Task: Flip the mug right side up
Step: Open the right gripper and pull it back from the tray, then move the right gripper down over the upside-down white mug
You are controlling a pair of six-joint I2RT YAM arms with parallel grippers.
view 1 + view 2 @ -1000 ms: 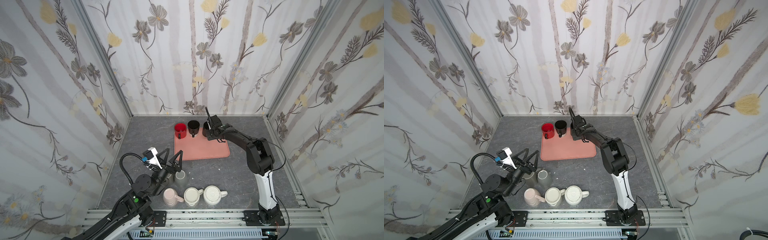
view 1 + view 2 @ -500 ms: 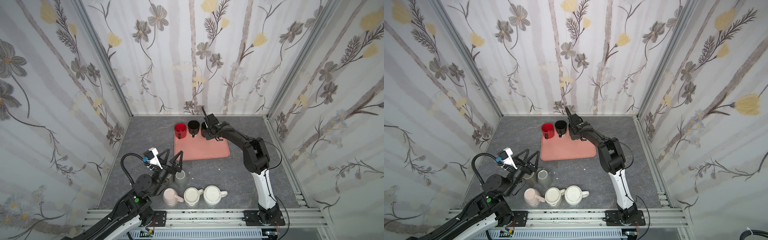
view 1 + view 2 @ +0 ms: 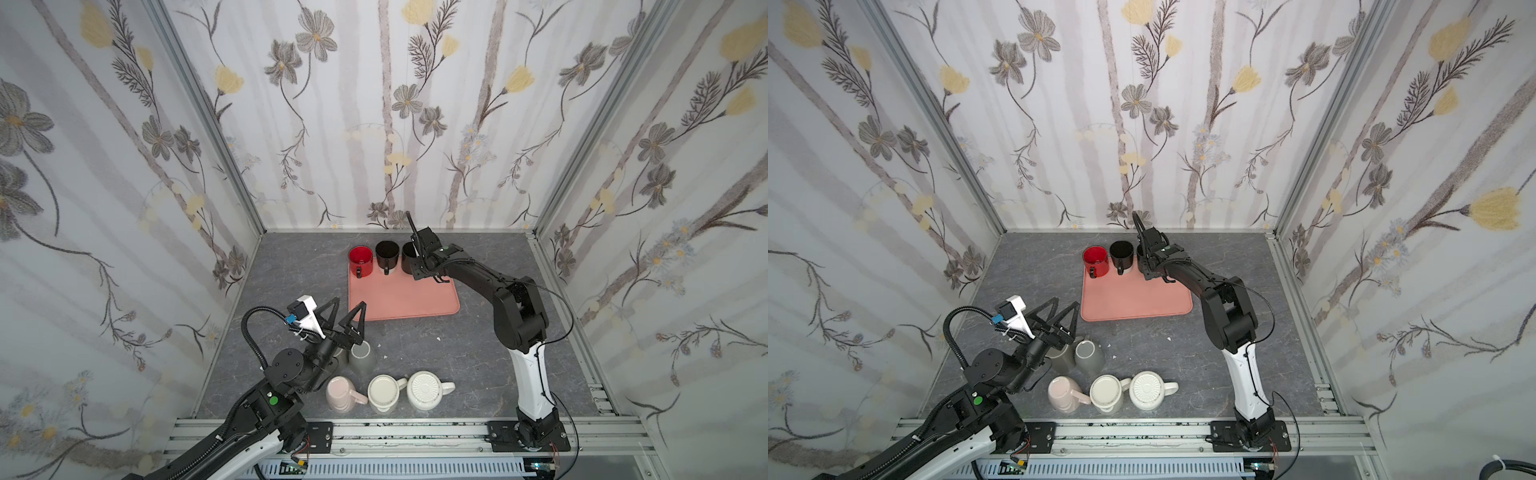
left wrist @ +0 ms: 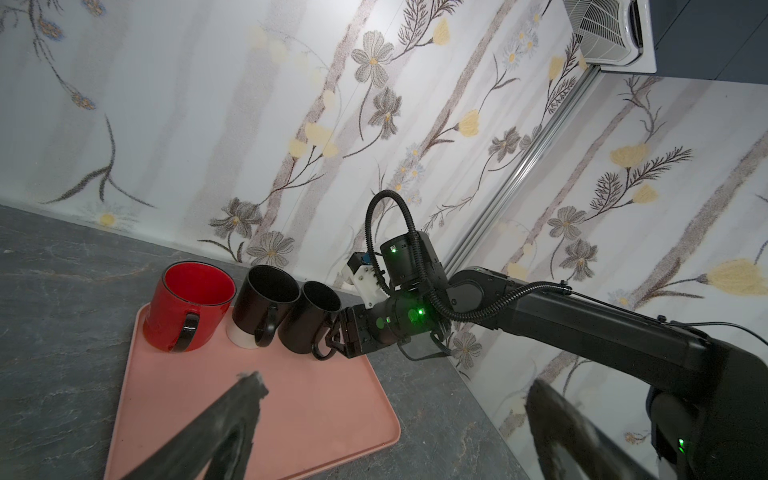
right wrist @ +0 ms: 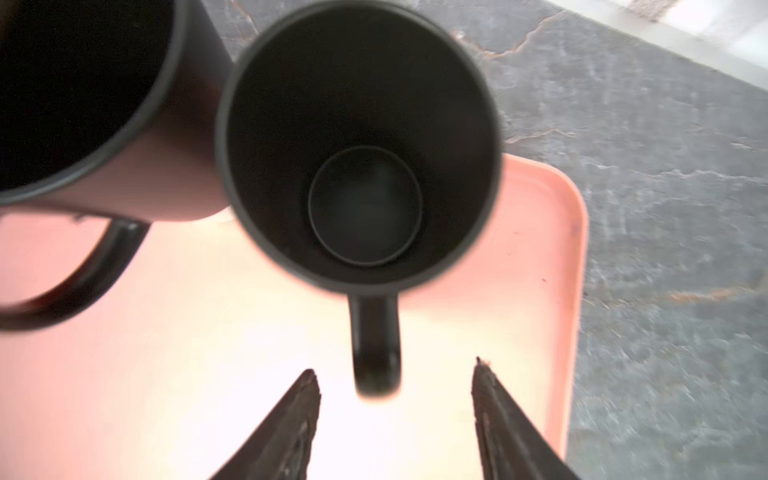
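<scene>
A black mug point(image 5: 361, 145) stands upright, mouth up, at the back right of the pink tray point(image 3: 403, 299), as the last in a row of three. In the right wrist view its handle point(image 5: 376, 345) points between the fingers of my right gripper point(image 5: 395, 370), which is open, with a gap on each side of the handle. In both top views the right gripper point(image 3: 417, 274) partly covers this mug point(image 3: 408, 250). My left gripper point(image 3: 350, 302) is open and empty, raised above two grey mugs point(image 3: 361, 357) at the front left.
A red mug point(image 3: 360, 257) and a black mug with a white base point(image 3: 387, 253) stand upright on the tray beside the black mug. Pink point(image 3: 338, 392), cream point(image 3: 384, 392) and white point(image 3: 424, 388) mugs sit near the front edge, the white one base up.
My right gripper has opened and let go of the black mug's handle, leaving the mug standing on the tray. The left arm has not moved.
</scene>
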